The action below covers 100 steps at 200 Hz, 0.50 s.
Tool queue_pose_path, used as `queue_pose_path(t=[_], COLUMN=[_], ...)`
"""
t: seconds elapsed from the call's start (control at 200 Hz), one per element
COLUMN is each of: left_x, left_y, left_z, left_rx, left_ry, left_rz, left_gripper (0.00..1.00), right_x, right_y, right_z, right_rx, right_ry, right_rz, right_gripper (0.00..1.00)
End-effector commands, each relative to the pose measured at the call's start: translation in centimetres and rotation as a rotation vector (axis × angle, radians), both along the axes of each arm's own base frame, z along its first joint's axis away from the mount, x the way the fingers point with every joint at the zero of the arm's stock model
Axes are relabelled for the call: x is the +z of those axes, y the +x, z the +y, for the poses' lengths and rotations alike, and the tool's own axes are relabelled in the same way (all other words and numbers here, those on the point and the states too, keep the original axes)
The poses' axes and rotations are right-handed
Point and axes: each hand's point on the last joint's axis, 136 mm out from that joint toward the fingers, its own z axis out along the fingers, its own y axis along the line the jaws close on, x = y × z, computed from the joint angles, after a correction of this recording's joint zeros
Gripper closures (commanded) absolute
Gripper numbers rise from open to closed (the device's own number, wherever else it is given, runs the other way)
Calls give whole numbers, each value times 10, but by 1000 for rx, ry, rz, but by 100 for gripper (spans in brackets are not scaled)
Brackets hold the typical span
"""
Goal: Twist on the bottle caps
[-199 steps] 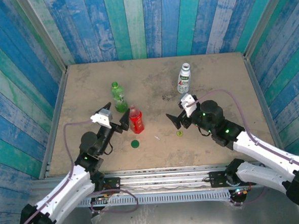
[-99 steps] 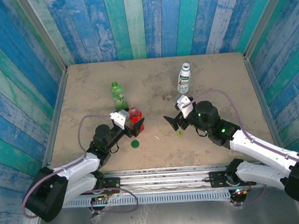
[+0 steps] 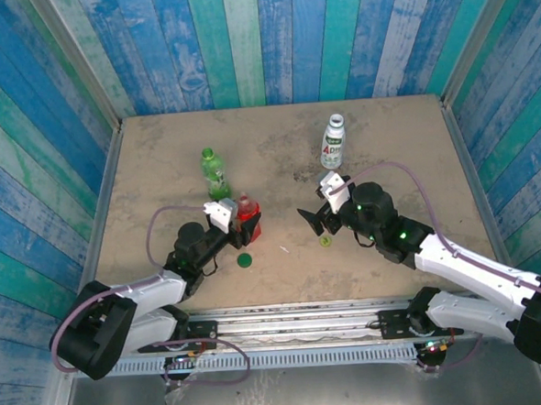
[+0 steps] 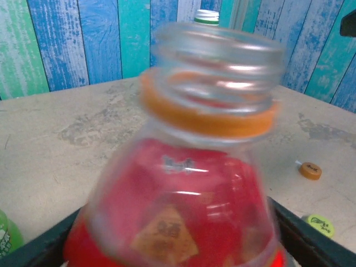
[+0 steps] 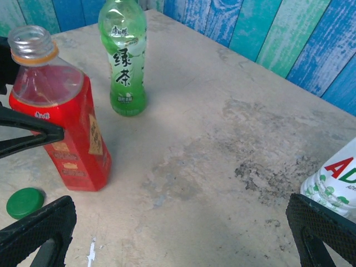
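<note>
Centrally, the uncapped red bottle [image 3: 247, 217], holding red drink, stands between the jaws of the left tool [image 3: 238, 221]; grip unclear. Nearby the right tool [image 3: 311, 222] gapes empty. The green cap [image 3: 245, 259] lies toward the near edge.

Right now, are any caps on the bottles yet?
None done: the green cap, yellow cap and orange cap lie loose on the table. In hand: the left gripper straddles the open red bottle. Left: screwing on all three caps.

Worn beige tabletop [image 3: 157, 154] bears red plastic bottle [image 3: 246, 215], clear green bottle [image 3: 214, 172], white bottle [image 3: 333, 144], dark green cap [image 3: 245, 260], yellow-green cap [image 3: 325, 241], orange cap [image 4: 310, 170].
</note>
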Motion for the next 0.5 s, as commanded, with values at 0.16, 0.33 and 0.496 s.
queue_pose_path(t=[0.16, 0.33, 0.496], left_x=[13, 17, 30], left_y=[0, -2, -8], left_z=[-8, -16, -37], left_rx=[-47, -94, -203], left_ry=[-15, -16, -54], left_rz=[-31, -37, -70], left_gripper=[43, 43, 41], right_x=[0, -2, -5], right_y=[14, 14, 19], right_z=[-25, -27, -35], right_rx=[-180, -193, -269], right_ry=[-27, -19, 2], right_rz=[12, 23, 59], right_gripper=[0, 0, 0])
